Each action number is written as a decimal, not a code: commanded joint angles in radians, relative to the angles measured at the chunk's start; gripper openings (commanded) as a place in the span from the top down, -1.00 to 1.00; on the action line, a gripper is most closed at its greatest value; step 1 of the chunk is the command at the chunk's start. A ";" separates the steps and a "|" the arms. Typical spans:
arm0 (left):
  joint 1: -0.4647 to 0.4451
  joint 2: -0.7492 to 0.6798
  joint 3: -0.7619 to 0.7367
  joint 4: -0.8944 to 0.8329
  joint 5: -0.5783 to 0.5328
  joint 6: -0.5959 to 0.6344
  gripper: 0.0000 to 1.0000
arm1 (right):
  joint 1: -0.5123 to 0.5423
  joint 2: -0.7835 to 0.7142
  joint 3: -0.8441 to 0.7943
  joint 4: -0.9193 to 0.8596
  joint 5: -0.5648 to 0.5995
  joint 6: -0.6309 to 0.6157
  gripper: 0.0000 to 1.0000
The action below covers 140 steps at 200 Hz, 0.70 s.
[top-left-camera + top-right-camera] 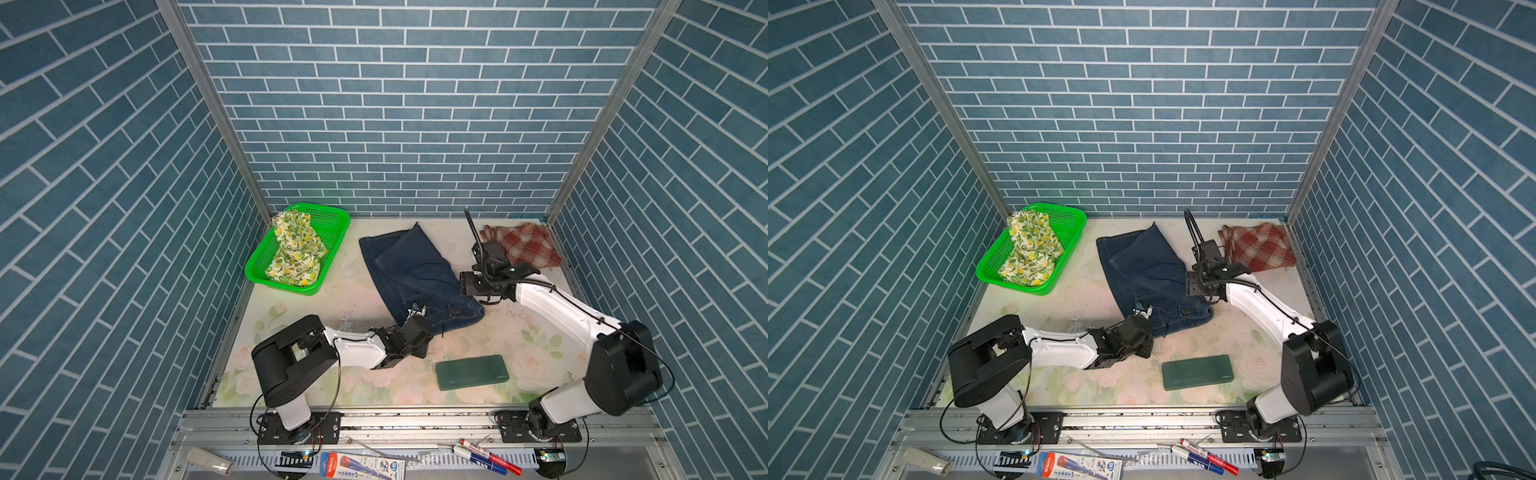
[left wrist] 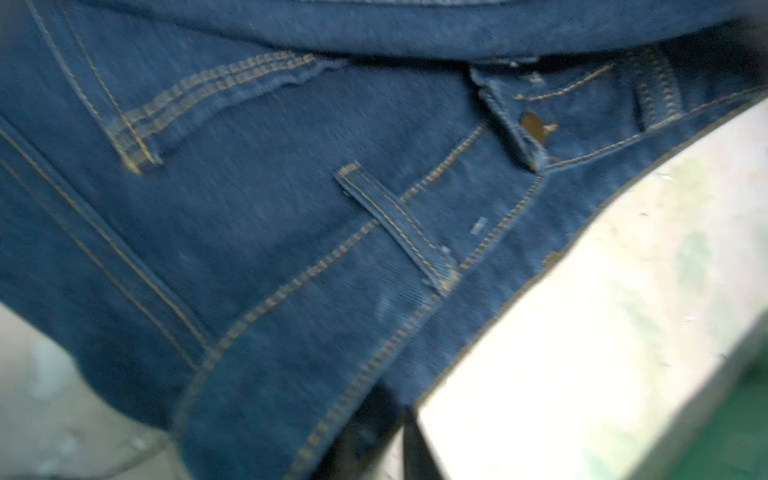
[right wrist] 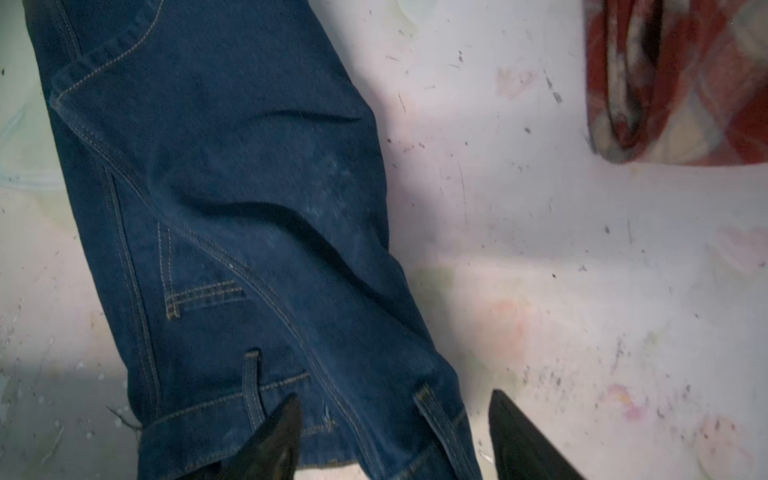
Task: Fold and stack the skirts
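The dark blue denim skirt (image 1: 415, 270) (image 1: 1148, 270) lies loosely folded mid-table, with its buttoned waistband toward the front. My left gripper (image 1: 417, 312) (image 2: 390, 411) sits at the waistband's front edge. Its fingers stand a little apart, and the waistband lies over their tips. My right gripper (image 1: 468, 286) (image 3: 395, 415) hovers open at the skirt's right edge, one finger over the denim (image 3: 232, 187) and the other over bare table. The plaid skirt (image 1: 525, 245) (image 1: 1258, 247) lies at the back right. The lemon-print skirt (image 1: 295, 249) (image 1: 1030, 249) is bunched in the basket.
The green mesh basket (image 1: 328, 216) stands at the back left by the wall. A flat dark green slab (image 1: 471, 372) (image 1: 1197, 372) lies near the front, between the arms. Pens and a packet rest on the rail in front of the table.
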 commanded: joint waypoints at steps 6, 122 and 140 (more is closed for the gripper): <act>0.002 -0.060 -0.029 -0.164 -0.003 0.012 -0.12 | -0.004 -0.086 -0.077 0.019 0.043 0.004 -0.42; 0.387 -0.330 0.131 -0.359 0.129 -0.008 -0.30 | -0.001 -0.170 -0.199 0.059 0.033 0.016 -0.41; 0.455 -0.230 0.200 -0.335 0.150 -0.033 -0.33 | 0.002 -0.190 -0.218 0.060 0.040 0.016 -0.40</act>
